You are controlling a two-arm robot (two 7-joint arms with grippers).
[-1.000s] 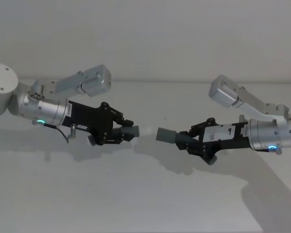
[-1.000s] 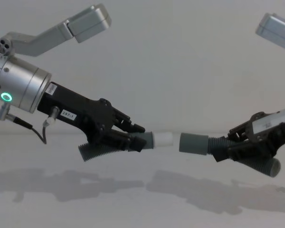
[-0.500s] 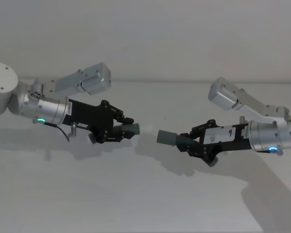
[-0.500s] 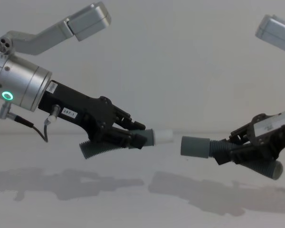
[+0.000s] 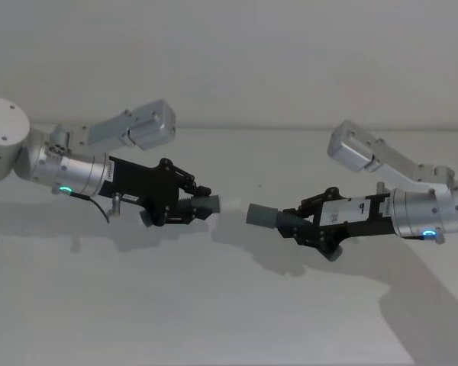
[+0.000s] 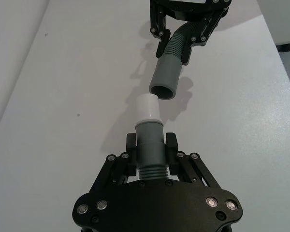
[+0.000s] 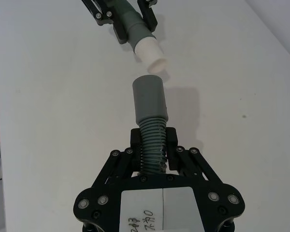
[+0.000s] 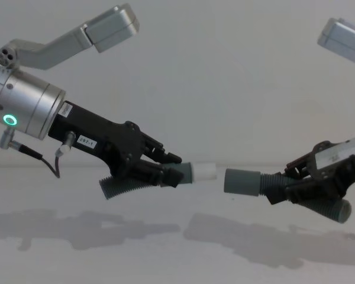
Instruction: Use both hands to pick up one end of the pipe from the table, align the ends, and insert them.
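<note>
**Two hose pieces held aloft, cuffs facing, not joined**

The left black angular gripper [image 8: 165, 171] has its jaws clamped on the smooth collar of the shorter dark grey ribbed hose piece [image 6: 150, 145], just ahead of the first ribs. This piece ends in a narrower cuff with a pale whitish tip [image 8: 205, 172], and its ribbed tail hangs below the gripper in the chest view.

The right black angular gripper [image 8: 290, 188] has its jaws clamped on the ribbed body of the longer, more bent dark grey hose piece [image 7: 152, 145], right behind its wider plain grey sleeve [image 8: 242, 181]. The free ribbed end curves down past the gripper.

Both pieces hang clear above the plain matte white-grey tabletop [image 5: 229, 320], which carries their shadows. The whitish tip and the open mouth of the sleeve face each other, near but apart, with a narrow gap between. In the chest view the sleeve sits slightly lower than the tip. Nothing stands between the two ends.
</note>
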